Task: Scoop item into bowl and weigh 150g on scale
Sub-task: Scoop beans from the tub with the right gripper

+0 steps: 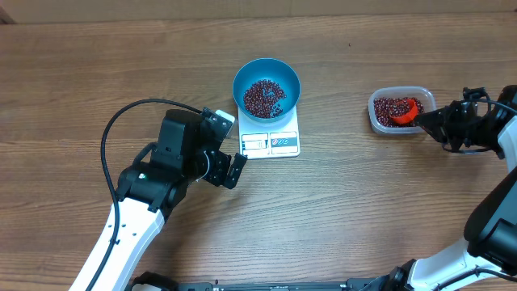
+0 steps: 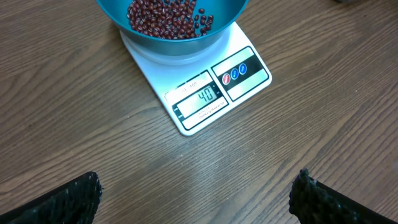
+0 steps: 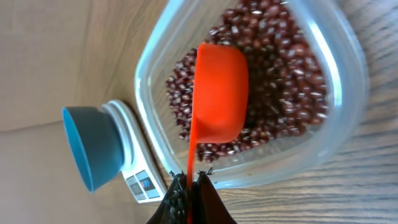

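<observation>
The scale (image 2: 205, 102) carries the only writing that can be read: its display shows "40" in dark digits. A small label strip just above the display has print too fine to make out. Beside the display, a panel holds three round buttons, one red and two blue, with slash marks; no brand name is legible.

The bowl (image 2: 227, 25) sits on the scale's platform, on the part away from the display edge. A loose layer of beans (image 2: 165, 15) lies in its bottom. In the overhead view the bowl overhangs the scale's far edge.

The left gripper (image 1: 230, 170) hovers just beside the scale's display end, on its left. Its jaws are spread wide and nothing is between them. In the left wrist view its dark fingers (image 2: 74, 199) show at both lower corners, clear of the scale, with bare table (image 2: 323, 124) between them.

Well to the right of the scale stands a clear plastic tub (image 3: 348, 74) filled with more of the beans. The right gripper (image 3: 188, 186) is clamped tight on the thin handle of an orange scoop (image 3: 219, 93). The scoop's cup is inside the tub, turned side-on to the right wrist camera and resting against the beans. Whether it holds any cannot be told.
</observation>
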